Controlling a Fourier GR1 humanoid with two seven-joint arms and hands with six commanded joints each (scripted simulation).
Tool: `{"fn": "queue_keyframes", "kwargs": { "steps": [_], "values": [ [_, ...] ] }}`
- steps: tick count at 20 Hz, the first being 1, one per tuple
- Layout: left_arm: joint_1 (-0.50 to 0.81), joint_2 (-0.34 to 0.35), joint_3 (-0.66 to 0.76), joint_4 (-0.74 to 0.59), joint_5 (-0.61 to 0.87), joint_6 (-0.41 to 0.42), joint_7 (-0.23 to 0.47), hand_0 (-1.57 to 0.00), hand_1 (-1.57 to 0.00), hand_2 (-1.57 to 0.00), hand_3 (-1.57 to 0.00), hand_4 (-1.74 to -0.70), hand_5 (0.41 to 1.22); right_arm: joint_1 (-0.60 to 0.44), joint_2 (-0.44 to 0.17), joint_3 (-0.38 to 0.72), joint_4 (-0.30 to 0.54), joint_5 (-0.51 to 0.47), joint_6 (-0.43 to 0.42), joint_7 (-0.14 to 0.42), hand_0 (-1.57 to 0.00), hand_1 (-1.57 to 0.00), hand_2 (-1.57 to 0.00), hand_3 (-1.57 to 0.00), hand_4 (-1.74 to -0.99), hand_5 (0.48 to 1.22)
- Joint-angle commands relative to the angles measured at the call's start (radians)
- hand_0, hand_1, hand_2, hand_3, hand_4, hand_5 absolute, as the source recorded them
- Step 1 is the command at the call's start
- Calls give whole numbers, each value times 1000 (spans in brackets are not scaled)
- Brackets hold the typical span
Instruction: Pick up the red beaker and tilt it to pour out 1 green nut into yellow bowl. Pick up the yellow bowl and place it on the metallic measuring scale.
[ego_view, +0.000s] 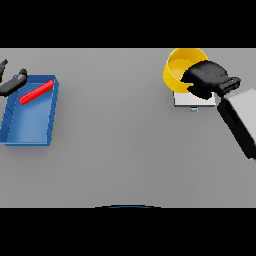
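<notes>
The yellow bowl (179, 67) is far across the table (125, 150) on the right side. It sits over a small silver scale (192, 99), and part of the scale pokes out under it. I cannot tell if the bowl is resting on the scale or is held just above it.

The right hand (206, 79) is at the bowl's near right edge. Its dark fingers look curled over the rim, so it seems to be gripping the bowl. I cannot see inside the bowl well enough to find a green nut.

So I think the job is at its last step: putting the bowl on the scale. The next move would be to set the bowl flat in the middle of the scale, then open the fingers and lift the hand away gently so the bowl does not tip or slide.

Over on the left side is a blue tray (30, 125). A red thing (36, 92) lies tilted in its far part. It looks long and thin. It may be the beaker, but I cannot be sure.

The left hand (12, 83) shows at the left edge, near the tray's far corner. Its fingers look loose and hold nothing.

Counting: one bowl, one scale, one tray, one red thing, two hands, no nuts seen.
</notes>
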Motion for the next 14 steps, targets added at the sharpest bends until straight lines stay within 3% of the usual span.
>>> {"fn": "queue_keyframes", "kwargs": {
  "steps": [1, 7, 14],
  "values": [
    [-5, -15, -7, 2, -2, 8, 7, 1, 1, 1, 1, -853, 761, -2, -1, -8, 29, -2, -10, 0, -1569, -1571, -1551, -1154, -1741, 1221],
    [10, -4, -8, -10, -9, 10, 28, 1, 1, 1, 1, -864, 789, -31, 25, -26, 245, 13, -114, -47, -1570, -1571, -1450, -1240, -1741, 1221],
    [12, -4, -8, 0, -13, 9, 22, 1, 1, 1, 1, -851, 802, -60, 63, -26, 378, 17, -153, -66, -1571, -1571, -1380, -1392, -1741, 1221]
  ]
}}
